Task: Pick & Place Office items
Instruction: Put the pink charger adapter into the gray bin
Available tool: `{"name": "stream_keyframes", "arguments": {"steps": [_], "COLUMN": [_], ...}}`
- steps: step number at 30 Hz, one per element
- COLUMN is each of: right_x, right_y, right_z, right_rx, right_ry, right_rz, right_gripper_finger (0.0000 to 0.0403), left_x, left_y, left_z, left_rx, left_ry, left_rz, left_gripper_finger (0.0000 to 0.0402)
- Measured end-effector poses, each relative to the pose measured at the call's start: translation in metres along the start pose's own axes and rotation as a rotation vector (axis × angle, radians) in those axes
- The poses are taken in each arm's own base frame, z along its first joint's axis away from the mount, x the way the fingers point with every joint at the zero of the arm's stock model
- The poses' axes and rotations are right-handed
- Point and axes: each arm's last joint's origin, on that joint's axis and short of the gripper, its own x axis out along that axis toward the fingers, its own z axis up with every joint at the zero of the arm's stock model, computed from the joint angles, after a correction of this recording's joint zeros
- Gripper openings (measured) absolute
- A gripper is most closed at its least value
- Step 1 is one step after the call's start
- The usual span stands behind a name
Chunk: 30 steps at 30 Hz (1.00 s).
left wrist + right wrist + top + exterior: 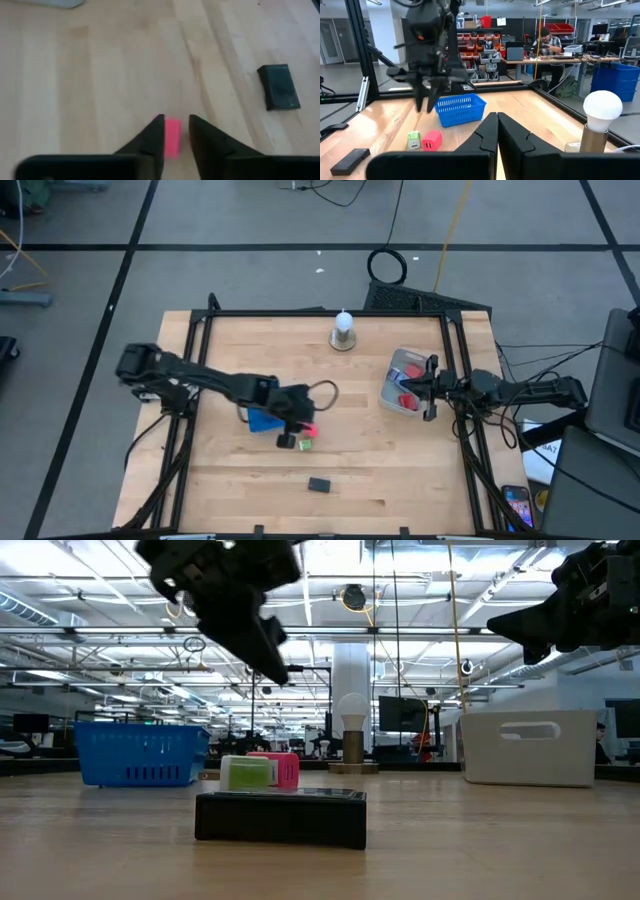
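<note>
Two arms are over the wooden table [230, 480], and I begin from the left one. The left gripper [302, 423] hangs above the middle of the table, just in front of the blue basket [263, 420], with its fingers [152, 137] a little apart and holding nothing. Directly under these fingers lies the pink block [173, 136], seen in the gap between the fingertips but not touched by them; in the low view the gripper is clearly higher than the block. The green block [247, 772] stands side by side with the pink one, touching it or nearly so. A flat black piece [319, 484] lies well apart from the fingers, nearer to the front edge of the table. Behind, at the far edge, a white bulb on a round base [343, 330] stands upright. More to the right is a white bin [392, 394] with red pieces [407, 399] inside. The right gripper [432, 388] is held over the right rim of this bin, and its fingers [487, 131] are pressed together with nothing between them.
</note>
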Motion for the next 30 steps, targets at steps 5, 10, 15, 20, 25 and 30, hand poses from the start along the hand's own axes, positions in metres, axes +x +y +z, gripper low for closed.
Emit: {"name": "stream_keyframes", "arguments": {"steps": [5, 10, 15, 20, 25, 30], "right_x": [0.000, 0.001, 0.001, 0.001, 0.001, 0.001], "right_y": [0.000, 0.000, 0.000, 0.000, 0.000, 0.000], "right_z": [-0.001, -0.002, -0.002, -0.002, -0.001, -0.001], "right_rx": [-0.002, -0.003, 0.004, 0.003, 0.004, 0.009], "right_ry": [0.013, 0.017, 0.023, 0.021, 0.016, 0.016], "right_rz": [0.000, 0.000, 0.000, 0.000, 0.000, 0.000], "right_gripper_finger": [0.0000, 0.0000, 0.0000, 0.0000, 0.0000, 0.0000], "left_x": [0.029, 0.049, 0.048, 0.048, 0.048, 0.047], "left_y": [0.001, 0.003, 0.003, -0.002, 0.003, 0.010], "left_z": [0.019, 0.015, 0.012, 0.010, 0.009, 0.009], "left_rx": [0.001, 0.008, 0.036, 0.055, 0.058, 0.034], "left_ry": [0.087, 0.217, 0.237, 0.259, 0.269, 0.268], "left_rz": [-0.049, -0.018, -0.023, -0.032, 0.023, 0.018], "left_gripper_finger": [0.0170, 0.0231, 0.0270, 0.0286, 0.0277, 0.0250]}}
